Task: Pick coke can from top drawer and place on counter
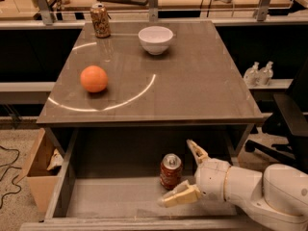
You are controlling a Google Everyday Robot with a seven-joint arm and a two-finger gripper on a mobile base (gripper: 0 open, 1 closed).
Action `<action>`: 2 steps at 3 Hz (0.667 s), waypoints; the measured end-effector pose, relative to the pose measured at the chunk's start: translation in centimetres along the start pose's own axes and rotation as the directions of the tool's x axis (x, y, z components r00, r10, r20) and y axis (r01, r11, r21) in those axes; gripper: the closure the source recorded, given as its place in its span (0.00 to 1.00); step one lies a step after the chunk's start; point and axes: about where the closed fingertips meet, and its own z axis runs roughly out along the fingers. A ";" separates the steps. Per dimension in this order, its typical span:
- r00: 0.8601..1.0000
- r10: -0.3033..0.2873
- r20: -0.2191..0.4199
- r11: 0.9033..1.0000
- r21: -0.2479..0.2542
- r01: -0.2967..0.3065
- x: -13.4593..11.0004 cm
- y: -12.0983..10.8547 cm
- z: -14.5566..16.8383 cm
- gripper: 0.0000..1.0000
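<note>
The coke can, red with a silver top, stands upright on the floor of the open top drawer, right of its middle. My gripper is inside the drawer just right of the can. It is open: one finger points up behind and right of the can, the other finger lies in front of the can. The can is partly between them, not gripped. The counter is above the drawer, with a curved light reflection on it.
On the counter are an orange at the left, a white bowl at the back and a brown-gold patterned can at the back left. A cardboard box stands on the floor left of the drawer. A black chair is at the right.
</note>
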 end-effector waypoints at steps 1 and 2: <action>0.999 -0.047 -0.004 0.999 0.001 0.047 0.6 -0.7 1.2 0.00; 0.997 -0.080 -0.001 0.997 -0.019 0.080 1.2 -0.9 2.5 0.00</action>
